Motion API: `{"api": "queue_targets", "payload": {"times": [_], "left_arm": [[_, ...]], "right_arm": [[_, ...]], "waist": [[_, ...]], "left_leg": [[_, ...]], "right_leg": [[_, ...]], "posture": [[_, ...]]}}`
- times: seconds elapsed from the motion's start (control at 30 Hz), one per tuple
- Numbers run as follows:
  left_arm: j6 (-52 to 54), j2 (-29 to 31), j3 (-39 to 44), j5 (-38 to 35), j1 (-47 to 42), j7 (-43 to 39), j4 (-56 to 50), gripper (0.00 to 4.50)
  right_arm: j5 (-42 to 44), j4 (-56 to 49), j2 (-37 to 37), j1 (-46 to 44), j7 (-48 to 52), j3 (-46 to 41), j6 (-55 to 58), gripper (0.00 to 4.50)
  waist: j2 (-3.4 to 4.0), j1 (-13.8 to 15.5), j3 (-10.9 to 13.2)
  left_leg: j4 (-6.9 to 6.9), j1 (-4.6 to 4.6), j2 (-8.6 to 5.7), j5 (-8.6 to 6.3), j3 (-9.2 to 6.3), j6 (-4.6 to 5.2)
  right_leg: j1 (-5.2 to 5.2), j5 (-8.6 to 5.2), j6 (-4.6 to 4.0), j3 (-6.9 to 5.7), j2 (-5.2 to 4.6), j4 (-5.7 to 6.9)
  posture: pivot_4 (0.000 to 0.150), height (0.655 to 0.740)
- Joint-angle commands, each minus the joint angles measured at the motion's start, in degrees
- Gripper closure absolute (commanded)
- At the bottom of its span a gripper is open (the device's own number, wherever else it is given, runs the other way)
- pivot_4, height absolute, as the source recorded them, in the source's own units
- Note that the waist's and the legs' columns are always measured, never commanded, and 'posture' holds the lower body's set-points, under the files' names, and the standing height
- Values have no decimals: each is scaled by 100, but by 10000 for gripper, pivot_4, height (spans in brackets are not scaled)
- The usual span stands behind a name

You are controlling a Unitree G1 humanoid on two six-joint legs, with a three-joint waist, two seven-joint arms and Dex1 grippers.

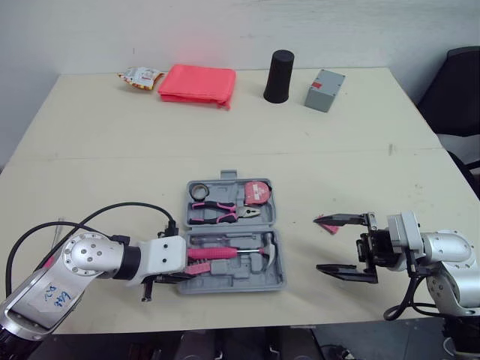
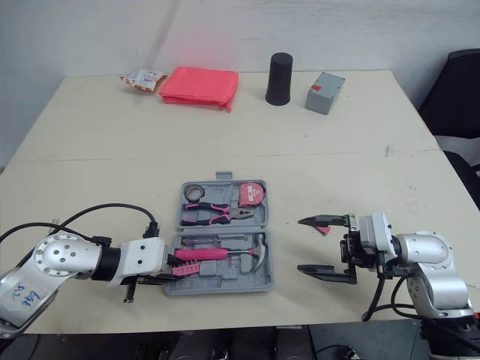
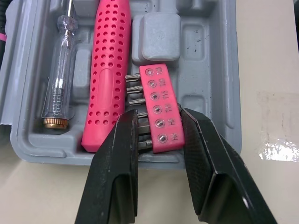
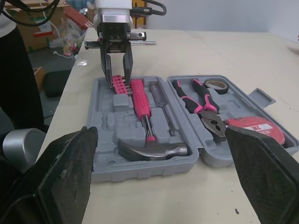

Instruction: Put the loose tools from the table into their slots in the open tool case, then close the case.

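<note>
The grey tool case (image 1: 274,279) lies open in the middle of the table. Its lid half holds pink-handled pliers (image 1: 221,212), a tape measure (image 1: 255,193) and a roll of tape (image 1: 199,191). The near half holds a hammer (image 1: 225,253) and a clear tester screwdriver (image 3: 58,79). My left gripper (image 3: 159,116) is at the case's left end, shut on the pink bit holder (image 3: 161,107), which sits tilted beside the hammer handle. My right gripper (image 1: 319,244) stands wide open to the right of the case with nothing between its fingers. A small pink piece (image 1: 328,223) lies by its far finger.
Along the far edge are a snack packet (image 1: 139,76), a folded pink pouch (image 1: 197,84), a black cup (image 1: 279,76) and a grey box (image 1: 324,90). A black chair (image 1: 457,90) stands off the table's right side. Both arms are close to the near edge.
</note>
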Motion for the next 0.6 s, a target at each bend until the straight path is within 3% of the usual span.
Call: {"api": "queue_targets", "payload": {"times": [0.03,0.07,0.13,0.37,0.47,0.5,0.6], "left_arm": [[-272,-95,44,-14,-23,-131,-62,27911],[-399,-139,93,15,-41,-102,-68,26716],[-705,-105,246,107,-44,-136,-123,18664],[-638,-57,1206,-523,440,-407,-607,18664],[-990,-586,1943,-941,720,-289,-392,18664],[-982,-806,2120,-1175,833,-257,-336,24198],[-664,-1202,2406,-1693,1183,-176,-295,35311]], "right_arm": [[88,-38,6,59,74,-155,-111,0],[99,-45,1,68,78,-157,-106,0],[128,-75,-18,74,71,-152,-57,0],[193,-187,-67,128,63,-155,109,0],[201,-229,-74,154,30,-155,169,0],[204,-233,-70,163,12,-162,186,0],[186,-238,-66,180,-6,-178,199,0]], "waist": [[0,-2,0],[0,-3,0],[0,-4,0],[0,-13,0],[0,-17,0],[0,-13,0],[0,-14,0]], "left_leg": [[0,0,0,0,0,0],[0,0,0,0,0,1],[0,0,0,0,0,1],[1,-1,1,1,0,1],[3,0,2,1,0,2],[3,1,2,1,0,2],[3,2,3,2,-1,2]], "right_leg": [[0,0,0,1,0,1],[0,0,0,0,0,1],[0,0,0,0,0,1],[0,0,0,1,0,-1],[0,0,0,2,0,1],[1,0,0,1,-1,2],[4,0,1,0,0,0]], "posture": [[1500,7400],[1500,7400],[1500,7400],[1500,7400],[1500,7400],[1500,7400],[1500,7400]]}}
